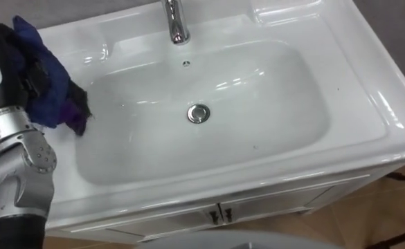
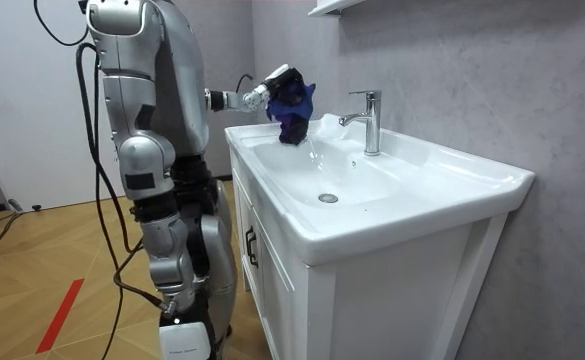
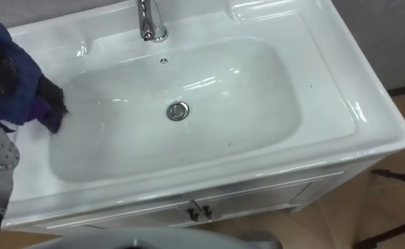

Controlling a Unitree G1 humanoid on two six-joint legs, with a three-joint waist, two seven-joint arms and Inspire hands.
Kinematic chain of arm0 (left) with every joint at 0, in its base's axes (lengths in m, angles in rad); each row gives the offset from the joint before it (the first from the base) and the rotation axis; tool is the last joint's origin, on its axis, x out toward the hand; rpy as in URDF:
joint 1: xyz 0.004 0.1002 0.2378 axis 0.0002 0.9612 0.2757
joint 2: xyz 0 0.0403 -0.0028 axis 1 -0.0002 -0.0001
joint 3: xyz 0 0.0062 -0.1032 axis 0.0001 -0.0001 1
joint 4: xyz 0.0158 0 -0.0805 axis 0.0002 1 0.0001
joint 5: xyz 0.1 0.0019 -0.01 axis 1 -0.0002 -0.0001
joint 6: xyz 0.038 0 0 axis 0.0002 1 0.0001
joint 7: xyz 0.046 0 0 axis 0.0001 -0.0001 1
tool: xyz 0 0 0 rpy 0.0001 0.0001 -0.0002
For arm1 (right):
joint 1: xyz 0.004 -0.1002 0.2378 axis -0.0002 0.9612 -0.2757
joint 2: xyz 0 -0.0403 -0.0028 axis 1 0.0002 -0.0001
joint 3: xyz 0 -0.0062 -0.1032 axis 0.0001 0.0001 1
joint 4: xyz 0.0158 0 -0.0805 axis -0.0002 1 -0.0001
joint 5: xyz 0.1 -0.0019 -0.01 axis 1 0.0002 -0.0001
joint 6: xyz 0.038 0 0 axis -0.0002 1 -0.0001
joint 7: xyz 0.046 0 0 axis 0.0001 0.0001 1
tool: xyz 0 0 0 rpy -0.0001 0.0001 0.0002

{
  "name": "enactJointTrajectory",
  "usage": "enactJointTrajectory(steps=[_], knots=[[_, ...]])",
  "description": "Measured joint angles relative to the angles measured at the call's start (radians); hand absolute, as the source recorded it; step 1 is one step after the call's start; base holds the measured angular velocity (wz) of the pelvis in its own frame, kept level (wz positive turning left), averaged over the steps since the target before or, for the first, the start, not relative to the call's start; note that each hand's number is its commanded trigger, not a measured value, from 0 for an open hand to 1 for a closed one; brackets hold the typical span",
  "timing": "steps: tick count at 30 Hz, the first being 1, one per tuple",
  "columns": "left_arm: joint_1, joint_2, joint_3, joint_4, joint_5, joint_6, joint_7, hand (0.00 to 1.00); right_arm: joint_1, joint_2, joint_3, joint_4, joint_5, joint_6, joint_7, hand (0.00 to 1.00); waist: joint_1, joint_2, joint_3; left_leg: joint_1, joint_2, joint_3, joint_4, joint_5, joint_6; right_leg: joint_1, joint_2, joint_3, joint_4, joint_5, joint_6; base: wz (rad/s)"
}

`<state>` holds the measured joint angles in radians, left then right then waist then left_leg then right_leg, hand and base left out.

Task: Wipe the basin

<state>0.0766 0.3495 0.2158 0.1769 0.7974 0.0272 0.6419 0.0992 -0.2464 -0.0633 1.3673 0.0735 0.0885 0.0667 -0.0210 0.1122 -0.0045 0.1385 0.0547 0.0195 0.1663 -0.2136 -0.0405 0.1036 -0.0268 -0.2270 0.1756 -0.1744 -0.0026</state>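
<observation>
Room view: left hand (image 2: 274, 82) grips dark blue cloth (image 2: 293, 107) over the white basin's (image 2: 392, 215) left rim, apart from faucet (image 2: 372, 120)

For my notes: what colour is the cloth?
Dark blue cloth, clearest in the left eye view.

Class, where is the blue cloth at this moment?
In the eye views, the blue cloth is at the left, bunched in the robot's left hand over the basin's left rim.
</observation>
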Motion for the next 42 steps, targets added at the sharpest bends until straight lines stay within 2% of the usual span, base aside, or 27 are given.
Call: enactJointTrajectory(steps=[3,5,16,22,30,35,42], knots=[[0.000,0.000,0.028,0.000,-0.001,0.016,0.002,1.00,0.000,-0.001,0.000,0.002,0.001,0.000,-0.001,0.00,0.001,0.007,-0.0048,-0.003,0.000,-0.006,0.000,0.000,0.000,0.000,-0.001,-0.007,0.003,0.000,0.001,0.09],[0.000,0.001,0.042,0.000,-0.001,0.018,0.004,1.00,-0.001,-0.004,0.000,0.002,0.001,0.001,0.000,0.00,0.002,0.009,-0.0046,-0.003,-0.001,-0.008,0.000,0.000,0.000,-0.002,-0.003,-0.008,0.012,-0.005,0.002,0.07],[0.003,0.001,0.056,0.000,-0.001,0.028,0.004,1.00,-0.006,-0.007,0.003,0.003,0.002,0.001,0.002,0.00,0.041,0.010,0.0002,-0.012,-0.009,-0.022,0.000,0.001,0.001,-0.004,-0.009,-0.010,0.010,-0.009,0.007,0.03],[0.005,0.001,0.056,0.000,-0.001,0.041,-0.021,1.00,-0.008,-0.007,0.001,0.004,0.006,0.001,0.005,0.00,0.042,0.005,0.0038,-0.013,-0.010,-0.029,-0.001,0.001,0.001,-0.002,-0.011,-0.019,0.007,-0.010,0.008,0.05],[0.050,-0.002,0.054,0.001,0.001,0.055,-0.042,1.00,0.000,-0.007,0.003,-0.005,0.009,-0.002,0.019,0.00,0.024,0.002,0.0052,-0.008,-0.013,-0.026,-0.002,0.001,0.001,-0.001,-0.015,-0.020,0.010,-0.010,0.009,0.00],[0.076,-0.028,0.048,0.006,0.003,0.055,-0.048,1.00,0.003,-0.007,0.013,-0.002,0.000,-0.002,0.018,0.00,0.018,-0.004,0.0077,-0.007,-0.014,-0.023,0.000,0.001,0.001,0.000,-0.015,-0.022,0.010,-0.011,0.009,0.01],[0.094,-0.032,-0.030,0.043,0.003,0.080,-0.064,1.00,0.003,-0.007,0.022,0.004,0.000,0.001,0.011,0.00,-0.003,-0.007,0.0089,-0.004,-0.014,-0.023,0.000,0.002,0.003,0.009,-0.016,-0.024,0.009,-0.011,0.010,0.04]])
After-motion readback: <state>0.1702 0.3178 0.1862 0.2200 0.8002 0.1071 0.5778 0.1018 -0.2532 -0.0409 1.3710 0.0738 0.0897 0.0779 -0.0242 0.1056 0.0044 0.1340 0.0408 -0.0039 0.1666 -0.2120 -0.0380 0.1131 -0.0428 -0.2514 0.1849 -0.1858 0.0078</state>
